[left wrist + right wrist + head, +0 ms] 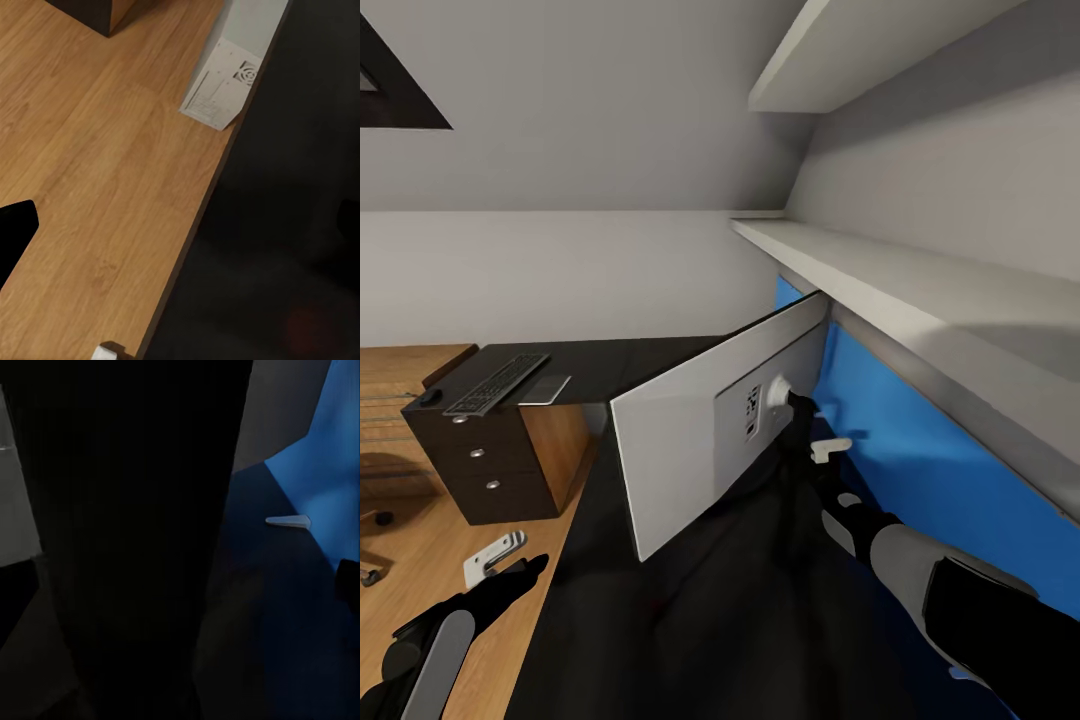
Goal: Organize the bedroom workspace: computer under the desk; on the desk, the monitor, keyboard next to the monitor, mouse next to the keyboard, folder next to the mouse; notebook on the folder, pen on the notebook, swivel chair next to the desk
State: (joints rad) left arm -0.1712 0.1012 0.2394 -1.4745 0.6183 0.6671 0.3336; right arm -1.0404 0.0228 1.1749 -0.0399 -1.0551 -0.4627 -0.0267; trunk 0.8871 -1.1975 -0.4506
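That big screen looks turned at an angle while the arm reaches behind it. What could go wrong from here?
The monitor stands upright on the desk, with the right gripper at its stand, so it might topple or slip. The keyboard and notebook lie near the desk's far end; a swinging screen could perhaps sweep toward them.

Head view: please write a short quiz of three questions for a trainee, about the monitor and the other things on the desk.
1. True or false: the monitor turns its pale back side toward the head camera.
2. Where does the keyboard lie? A) on the wooden floor; B) on the desk, above the drawers; C) on the white wall shelf.
3. Fill in the missing word: the thin grey notebook lies on the desk right beside the ____.

Key: 1 true; 2 B; 3 keyboard.
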